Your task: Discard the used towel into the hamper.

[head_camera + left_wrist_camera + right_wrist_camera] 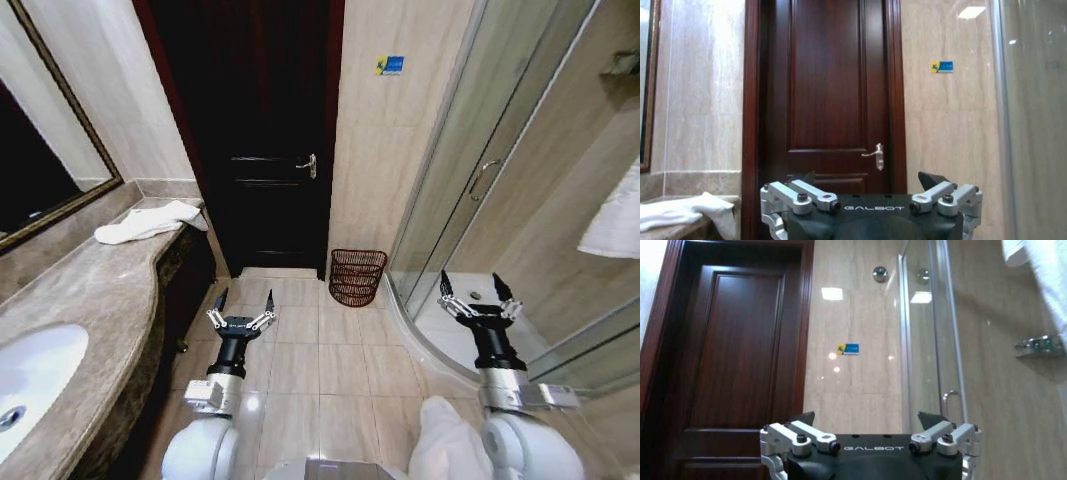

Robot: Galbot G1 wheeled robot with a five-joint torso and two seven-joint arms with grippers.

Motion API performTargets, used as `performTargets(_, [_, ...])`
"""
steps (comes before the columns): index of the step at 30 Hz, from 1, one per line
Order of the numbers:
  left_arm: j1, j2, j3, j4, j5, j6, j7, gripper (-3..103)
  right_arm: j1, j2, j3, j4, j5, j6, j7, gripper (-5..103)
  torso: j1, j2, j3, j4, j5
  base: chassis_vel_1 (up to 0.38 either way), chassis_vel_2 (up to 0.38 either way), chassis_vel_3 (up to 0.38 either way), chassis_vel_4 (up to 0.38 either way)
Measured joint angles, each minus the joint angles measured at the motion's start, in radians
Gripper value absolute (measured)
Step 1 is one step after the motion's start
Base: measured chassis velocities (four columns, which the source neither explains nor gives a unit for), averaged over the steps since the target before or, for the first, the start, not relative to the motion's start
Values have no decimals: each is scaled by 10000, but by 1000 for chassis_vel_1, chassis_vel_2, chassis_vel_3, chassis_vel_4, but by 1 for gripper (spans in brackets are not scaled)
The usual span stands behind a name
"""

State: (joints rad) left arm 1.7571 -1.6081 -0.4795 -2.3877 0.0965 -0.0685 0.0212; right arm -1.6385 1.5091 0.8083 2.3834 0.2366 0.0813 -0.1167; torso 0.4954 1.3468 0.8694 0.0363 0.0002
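Note:
A crumpled white towel (pixel 150 221) lies at the far end of the marble counter (pixel 90 290) on my left, and its edge (pixel 680 212) shows in the left wrist view. The hamper (pixel 357 277), a small dark reddish-brown wire basket, stands on the floor against the wall beside the door. My left gripper (pixel 241 305) (pixel 867 181) hangs open and empty over the floor tiles, well short of the towel. Over the shower threshold my right gripper (pixel 477 292) (pixel 867 420) is open too, holding nothing.
A dark wooden door (pixel 262 130) is shut straight ahead. The glass shower enclosure (pixel 500 180) curves in on the right, with another white towel (pixel 612 215) hanging behind it. A white sink basin (pixel 35 385) sits in the near counter. Beige floor tiles (pixel 330 370) lie between counter and shower.

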Motion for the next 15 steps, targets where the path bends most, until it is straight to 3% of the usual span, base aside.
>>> performTargets(15, [6, 0, -5, 142, 106, -323, -175, 100, 17, -59, -42, -64, 6, 43, -166, 100, -6, 1, -2, 0, -2, -133, 131, 134, -136])
